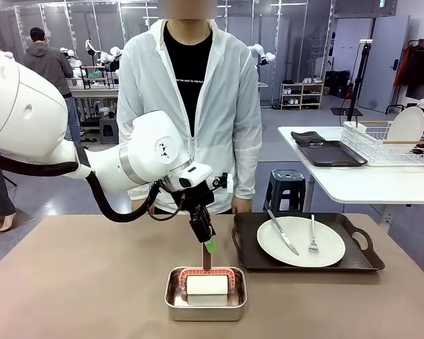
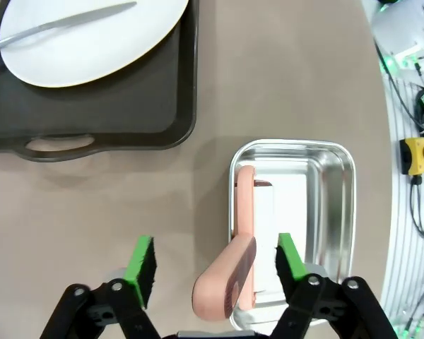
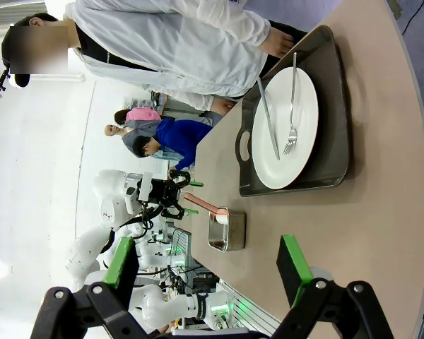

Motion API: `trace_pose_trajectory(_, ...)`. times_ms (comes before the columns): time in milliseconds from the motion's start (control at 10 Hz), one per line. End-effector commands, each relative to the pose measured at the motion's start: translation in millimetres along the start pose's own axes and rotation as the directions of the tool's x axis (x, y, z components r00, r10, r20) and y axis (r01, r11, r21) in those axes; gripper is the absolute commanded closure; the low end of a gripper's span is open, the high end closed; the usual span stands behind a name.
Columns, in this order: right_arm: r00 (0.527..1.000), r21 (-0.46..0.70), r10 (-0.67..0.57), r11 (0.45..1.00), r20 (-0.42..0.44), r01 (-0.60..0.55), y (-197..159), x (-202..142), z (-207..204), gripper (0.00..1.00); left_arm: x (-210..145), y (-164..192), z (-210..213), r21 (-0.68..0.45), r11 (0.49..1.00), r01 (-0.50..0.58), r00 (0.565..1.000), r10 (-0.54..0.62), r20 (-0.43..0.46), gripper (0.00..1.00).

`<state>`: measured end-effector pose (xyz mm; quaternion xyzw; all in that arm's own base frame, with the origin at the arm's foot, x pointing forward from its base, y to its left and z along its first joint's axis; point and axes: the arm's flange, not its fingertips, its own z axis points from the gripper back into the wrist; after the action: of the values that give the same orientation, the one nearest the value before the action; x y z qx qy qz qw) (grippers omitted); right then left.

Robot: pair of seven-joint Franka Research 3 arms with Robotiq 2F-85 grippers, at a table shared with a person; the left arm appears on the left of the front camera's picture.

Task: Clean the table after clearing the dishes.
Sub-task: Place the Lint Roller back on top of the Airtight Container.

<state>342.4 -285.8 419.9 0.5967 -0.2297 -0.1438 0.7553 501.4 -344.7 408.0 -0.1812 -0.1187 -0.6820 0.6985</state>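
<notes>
On the brownish-tan table (image 1: 78, 282), a white plate (image 1: 302, 241) holds a knife (image 1: 281, 231) and a fork (image 1: 313, 235) and sits on a dark handled tray (image 1: 249, 261) at the right. My left gripper (image 1: 209, 246) hangs over a steel pan (image 1: 173, 302) at the front middle. A white cleaning block with a pink handle (image 1: 207, 282) rests inside the pan. In the left wrist view my left gripper (image 2: 213, 247) is open, its green pads on either side of the raised pink handle (image 2: 230, 279) without touching it. My right gripper (image 3: 206, 265) is open and holds nothing, above the table off to the side of the tray (image 3: 336, 127).
A person stands at the far edge, one hand (image 1: 242, 206) near the tray's far corner. A white side table (image 1: 360, 183) at the back right carries a wire rack (image 1: 381, 145) and another dark tray (image 1: 332, 154). A dark stool (image 1: 287, 187) stands beside it.
</notes>
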Motion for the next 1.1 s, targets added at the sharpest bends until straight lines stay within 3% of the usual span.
trace_pose_trajectory(0,1.0,0.007,0.0,1.0,0.004,0.0,4.3,-2.0,0.9,0.0,7.4,2.4,7.0,0.012,1.0,-0.003,1.0,0.003,-0.03,0.0)
trace_pose_trajectory(400,1.0,0.007,0.0,1.0,0.004,0.0,4.3,-2.0,0.9,0.0,13.6,1.0,22.6,-0.003,1.0,-0.006,0.996,0.005,-0.087,0.0)
trace_pose_trajectory(500,1.0,0.007,0.0,1.0,0.004,0.0,4.3,-2.0,0.9,0.0,13.2,1.8,13.5,0.025,1.0,0.0,0.999,0.001,-0.033,0.0)
trace_pose_trajectory(1000,1.0,0.007,0.0,1.0,0.004,0.0,4.3,-2.0,0.9,0.0,13.2,1.8,13.5,0.025,1.0,0.0,0.999,0.001,-0.033,0.0)
